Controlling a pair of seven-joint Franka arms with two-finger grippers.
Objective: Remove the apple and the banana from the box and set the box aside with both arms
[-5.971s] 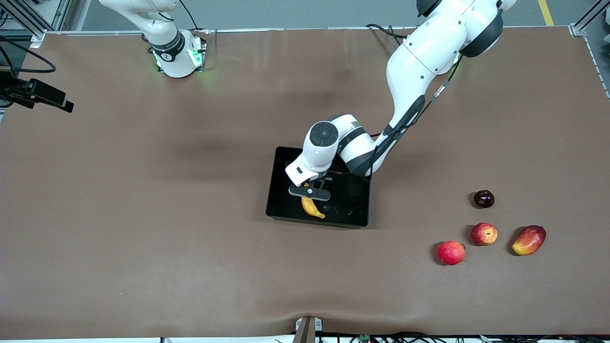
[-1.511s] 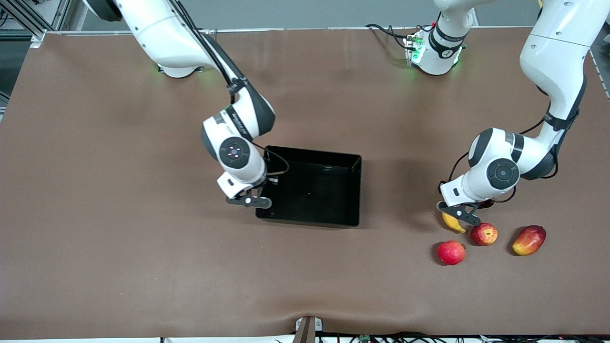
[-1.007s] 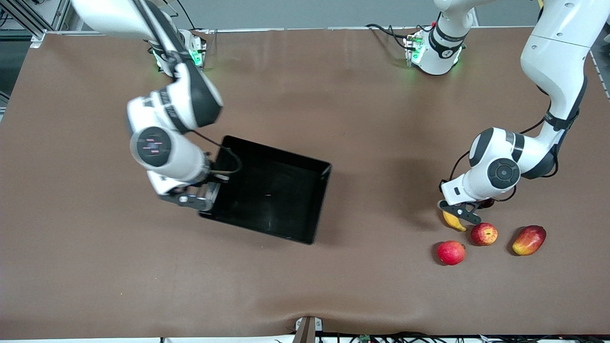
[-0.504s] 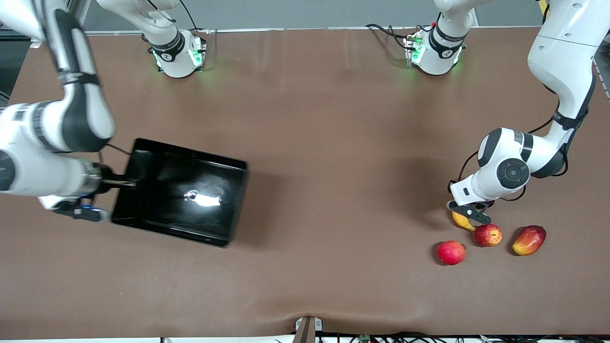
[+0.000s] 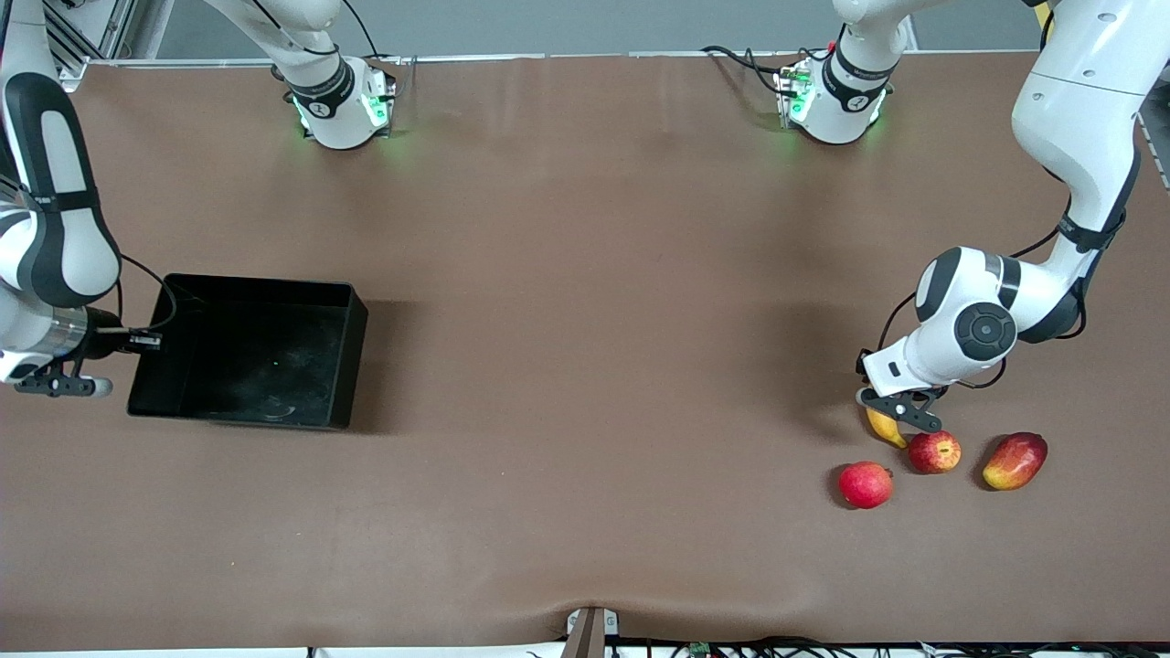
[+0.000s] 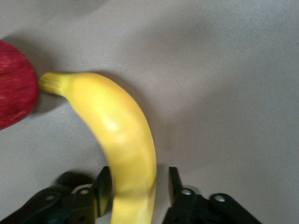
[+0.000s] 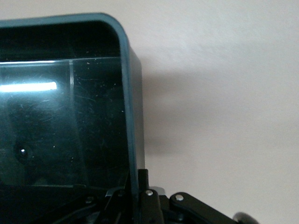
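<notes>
Both fruits are out and the box (image 5: 260, 283) is held just above the table at about nine o'clock, at the right arm's end, so the task looks nearly finished. The right gripper (image 5: 146, 342) is clamped on the box's end wall, its forearm nearly upright above a low, level wrist. At about four o'clock, the left arm folds down with its wrist tipped over the fruit. The left gripper (image 5: 900, 416) straddles the banana (image 5: 885, 428), its jaws parted, with a gap showing on one side. The banana lies on the table, its tip just beside the apple (image 5: 934, 451), at the apple's ten o'clock. Next, I judge, the box should be set down, then each gripper should let go and lift straight up so nothing gets nudged.
</notes>
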